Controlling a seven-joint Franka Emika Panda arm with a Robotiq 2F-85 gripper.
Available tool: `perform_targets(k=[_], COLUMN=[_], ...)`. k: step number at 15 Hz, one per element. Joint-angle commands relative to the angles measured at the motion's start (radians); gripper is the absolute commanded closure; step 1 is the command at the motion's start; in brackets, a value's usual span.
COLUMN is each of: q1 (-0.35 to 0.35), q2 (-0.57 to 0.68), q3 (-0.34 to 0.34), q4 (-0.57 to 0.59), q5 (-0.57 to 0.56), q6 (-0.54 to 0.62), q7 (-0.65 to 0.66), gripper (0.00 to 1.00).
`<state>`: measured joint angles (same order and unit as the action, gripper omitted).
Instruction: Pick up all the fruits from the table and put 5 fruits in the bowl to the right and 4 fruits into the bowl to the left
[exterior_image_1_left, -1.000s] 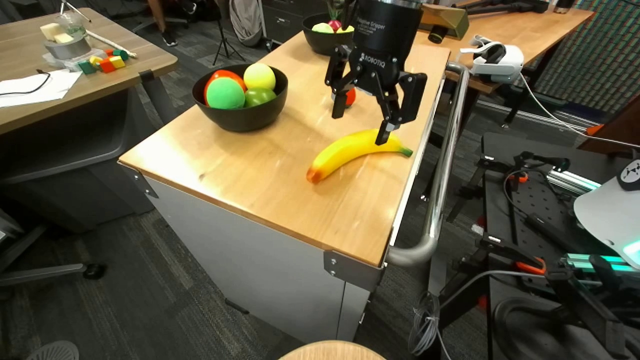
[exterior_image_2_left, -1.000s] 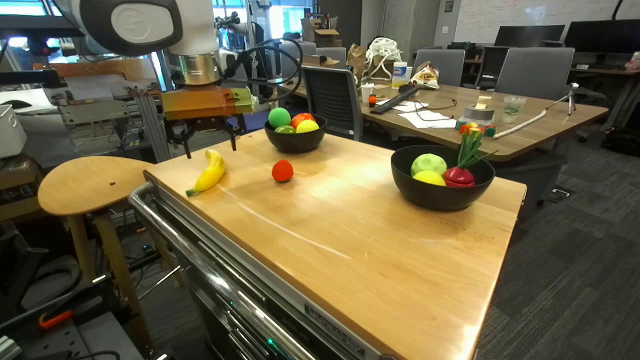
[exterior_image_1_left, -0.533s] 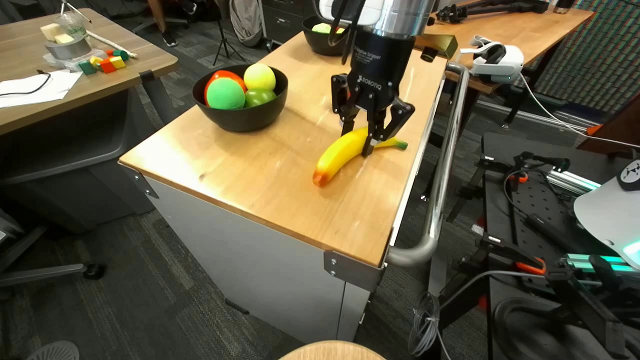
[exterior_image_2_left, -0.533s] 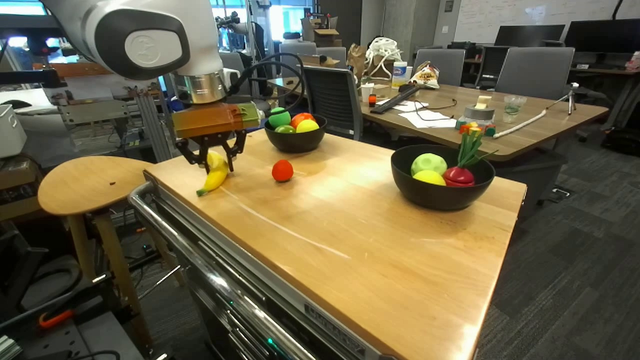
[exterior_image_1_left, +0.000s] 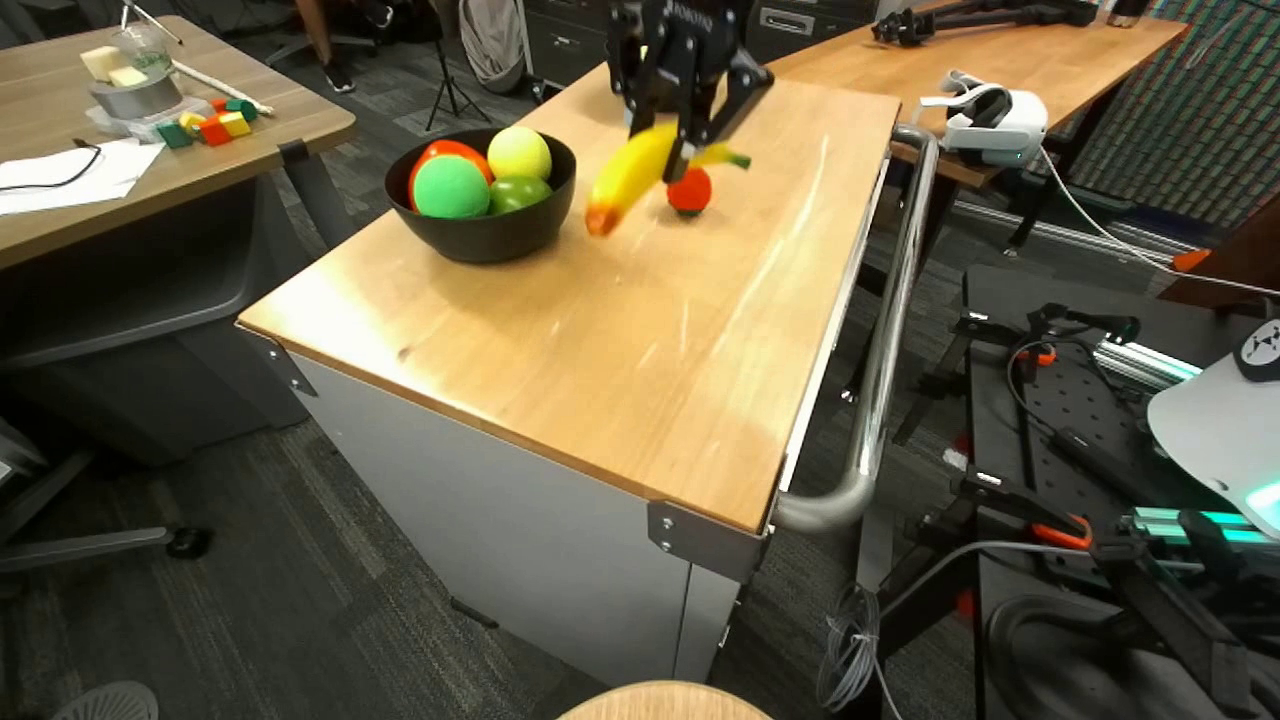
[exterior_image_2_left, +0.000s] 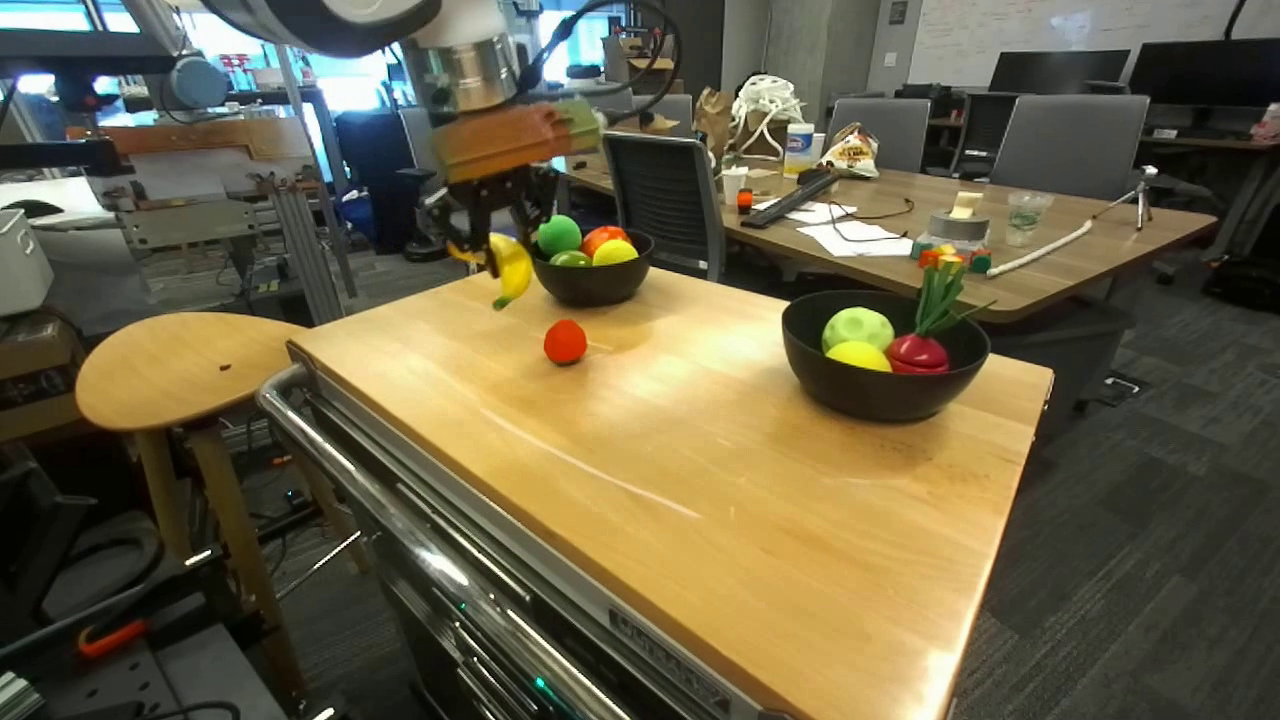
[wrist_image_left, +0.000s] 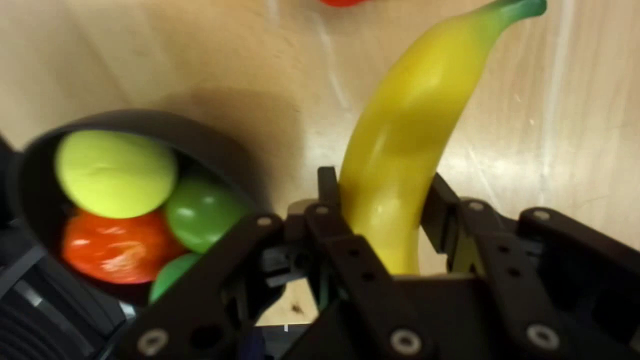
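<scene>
2 fingers (wrist_image_left: 441, 214) grip the banana (wrist_image_left: 407, 130) over the surface (wrist_image_left: 590, 110), near a dark bowl (wrist_image_left: 215, 142) of 4 fruits (wrist_image_left: 115, 175); 1 red fruit (wrist_image_left: 343, 2) shows only partly.

In an exterior view your tabletop (exterior_image_2_left: 660, 450) fills mid-frame. On it, just above centre, you have the four-fruit bowl (exterior_image_2_left: 592, 288); right of centre and lower, the three-fruit bowl (exterior_image_2_left: 880, 395). The loose fruit (exterior_image_2_left: 565, 342) sits on the tabletop, in front of the four-fruit bowl, left of the three-fruit bowl. In your wrist view: four-fruit bowl lower left, loose fruit at the top edge, banana (wrist_image_left: 400, 145) right of centre, in your gripper (wrist_image_left: 385, 190), above the tabletop and apart from both bowls.
</scene>
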<state>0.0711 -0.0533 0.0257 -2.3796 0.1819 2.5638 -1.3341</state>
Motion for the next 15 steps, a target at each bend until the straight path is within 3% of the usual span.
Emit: perform_targets(k=[1, 5, 9, 15], q1=[-0.061, -0.151, -0.205, -0.231], q2=[-0.044, 0.018, 0.147, 0.337], q3=[-0.062, -0.165, -0.228, -0.195], q4=[0.107, 0.241, 0.279, 0.349], q5=[-0.118, -0.185, -0.126, -0.059], q6=[0.005, 0.078, 0.342, 0.442], q7=[-0.090, -0.118, -0.123, -0.138], gripper=[0.84, 0.84, 0.84, 0.84])
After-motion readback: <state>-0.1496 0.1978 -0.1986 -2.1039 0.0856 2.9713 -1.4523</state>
